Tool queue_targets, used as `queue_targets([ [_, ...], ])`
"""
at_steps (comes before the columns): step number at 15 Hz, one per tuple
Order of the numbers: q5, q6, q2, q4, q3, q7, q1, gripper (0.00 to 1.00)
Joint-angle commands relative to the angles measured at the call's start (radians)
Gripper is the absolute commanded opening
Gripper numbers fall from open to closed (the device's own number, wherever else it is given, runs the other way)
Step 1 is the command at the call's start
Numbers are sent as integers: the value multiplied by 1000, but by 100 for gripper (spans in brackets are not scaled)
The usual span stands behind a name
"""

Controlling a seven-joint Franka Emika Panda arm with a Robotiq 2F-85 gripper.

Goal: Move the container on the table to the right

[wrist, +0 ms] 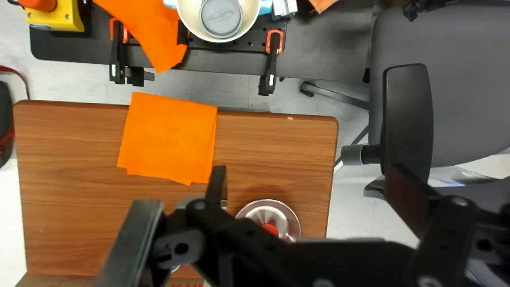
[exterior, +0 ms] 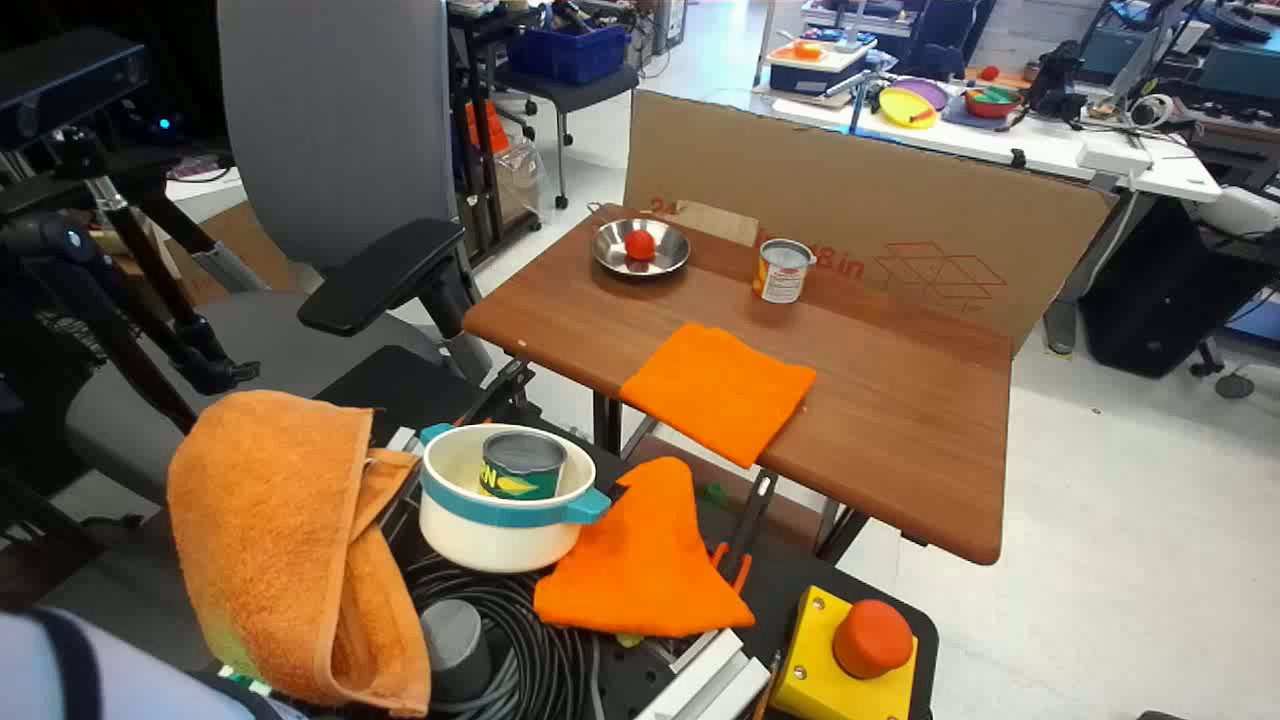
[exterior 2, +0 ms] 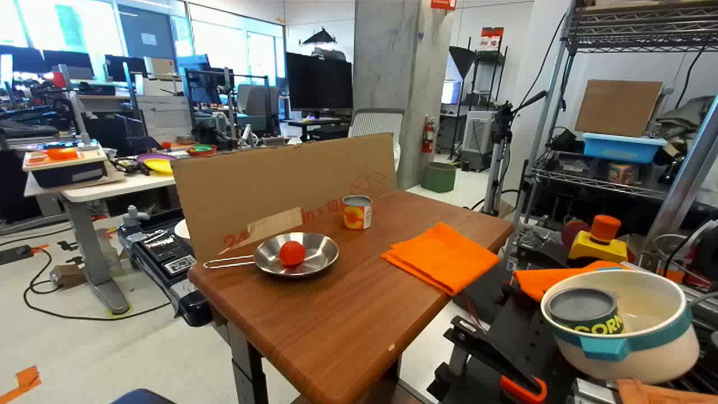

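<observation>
The container is a small open tin can with a printed label. It stands upright near the cardboard at the table's far edge in both exterior views (exterior: 780, 276) (exterior 2: 357, 214). In the wrist view it is mostly or fully hidden behind the gripper. The table has a reddish-brown wooden top and shows in both exterior views (exterior: 900, 420) (exterior 2: 314, 325) and in the wrist view (wrist: 71, 199). My gripper (wrist: 308, 177) is open, its dark fingers wide apart with nothing between them, well above the table. The gripper does not show in the exterior views.
A steel pan (exterior: 672, 256) with a red ball (exterior: 640, 244) stands beside the can. A folded orange cloth (exterior: 720, 385) lies at the near edge. A cardboard sheet (exterior 2: 280, 185) lines the back. A white-and-teal pot (exterior: 470, 540) holds a corn can (exterior: 522, 465) on the black bench.
</observation>
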Motion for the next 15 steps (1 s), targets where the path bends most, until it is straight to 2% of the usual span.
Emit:
queue_targets([
  [1, 0, -2, 1, 2, 1, 0, -1, 100],
  [9, 0, -2, 1, 2, 1, 0, -1, 100],
  [11, 16, 66, 31, 2, -6, 11, -10, 100],
  [15, 20, 210, 192, 76, -32, 37, -39, 100],
])
